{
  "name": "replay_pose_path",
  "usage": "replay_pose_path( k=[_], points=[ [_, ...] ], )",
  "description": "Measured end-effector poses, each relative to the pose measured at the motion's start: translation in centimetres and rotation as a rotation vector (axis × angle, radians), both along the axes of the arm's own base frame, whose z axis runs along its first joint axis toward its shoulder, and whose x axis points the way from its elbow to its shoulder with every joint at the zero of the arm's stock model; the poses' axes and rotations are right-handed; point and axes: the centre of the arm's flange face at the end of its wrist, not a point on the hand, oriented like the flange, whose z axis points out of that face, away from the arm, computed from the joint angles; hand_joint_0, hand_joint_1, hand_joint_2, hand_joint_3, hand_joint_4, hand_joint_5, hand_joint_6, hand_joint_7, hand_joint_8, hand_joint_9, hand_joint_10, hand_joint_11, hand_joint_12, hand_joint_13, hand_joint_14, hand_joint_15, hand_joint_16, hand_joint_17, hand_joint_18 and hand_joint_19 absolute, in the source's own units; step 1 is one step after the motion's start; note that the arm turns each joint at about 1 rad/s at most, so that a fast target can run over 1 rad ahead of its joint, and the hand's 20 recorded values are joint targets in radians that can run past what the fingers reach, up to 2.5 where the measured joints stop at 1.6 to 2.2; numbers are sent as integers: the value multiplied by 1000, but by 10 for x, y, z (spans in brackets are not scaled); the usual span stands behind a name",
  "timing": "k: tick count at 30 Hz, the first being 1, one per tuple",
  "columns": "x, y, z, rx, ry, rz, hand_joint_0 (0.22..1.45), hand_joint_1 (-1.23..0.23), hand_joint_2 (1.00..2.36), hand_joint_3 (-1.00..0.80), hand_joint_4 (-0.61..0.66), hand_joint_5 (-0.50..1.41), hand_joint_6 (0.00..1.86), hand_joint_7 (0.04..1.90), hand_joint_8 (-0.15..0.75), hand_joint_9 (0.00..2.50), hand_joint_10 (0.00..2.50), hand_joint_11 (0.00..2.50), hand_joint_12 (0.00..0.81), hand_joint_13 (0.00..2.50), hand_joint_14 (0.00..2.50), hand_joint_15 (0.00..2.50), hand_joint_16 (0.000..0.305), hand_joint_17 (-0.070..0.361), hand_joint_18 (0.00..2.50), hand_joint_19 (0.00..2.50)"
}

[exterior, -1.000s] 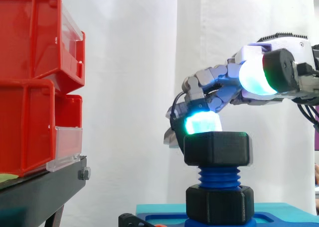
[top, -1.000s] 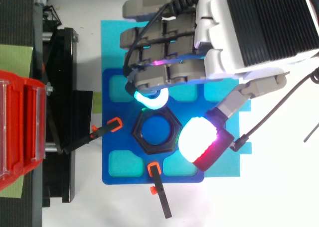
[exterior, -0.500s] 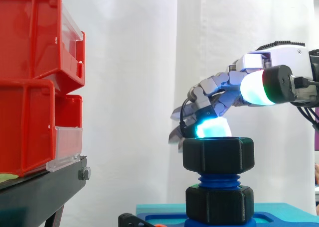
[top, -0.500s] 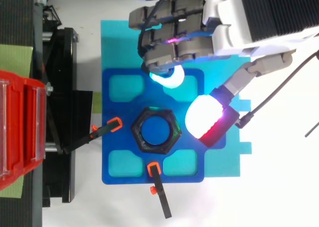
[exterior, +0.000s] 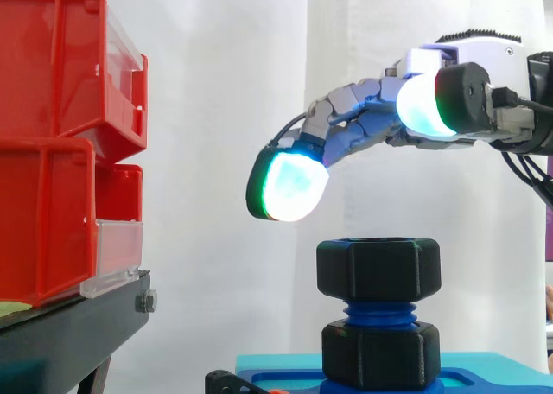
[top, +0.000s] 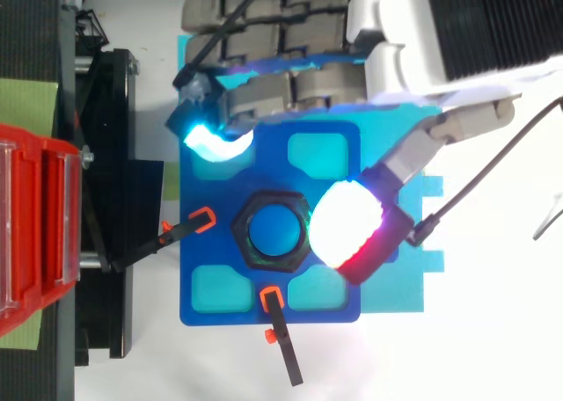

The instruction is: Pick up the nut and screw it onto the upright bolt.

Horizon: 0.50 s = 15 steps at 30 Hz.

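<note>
Evidently between turns, with hand [exterior: 367, 128] open and empty above nut [exterior: 378, 270] already threaded on upright bolt [exterior: 378, 311]; next: lower, clasp nut, twist further.

No legible text, label, number or sign appears on the red bins [exterior: 60, 143], the nut [exterior: 378, 270] or the blue base [top: 220, 315].

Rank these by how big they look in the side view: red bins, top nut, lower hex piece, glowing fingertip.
1. red bins
2. top nut and lower hex piece: alike, tied
3. glowing fingertip, camera nearness unsure
</note>
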Motion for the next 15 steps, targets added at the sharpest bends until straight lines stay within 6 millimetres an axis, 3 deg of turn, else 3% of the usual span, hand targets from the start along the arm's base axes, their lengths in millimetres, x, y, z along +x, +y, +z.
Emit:
replay_pose_path(
  k=[15],
  points=[
    [11, 52, -2, -10, -1, -30, 456, -103, 1000, -500, 204, -162, 502, 746, 256, 422, 0, 0, 334, 340, 0, 0, 40, 90, 108, 0]
  ],
)
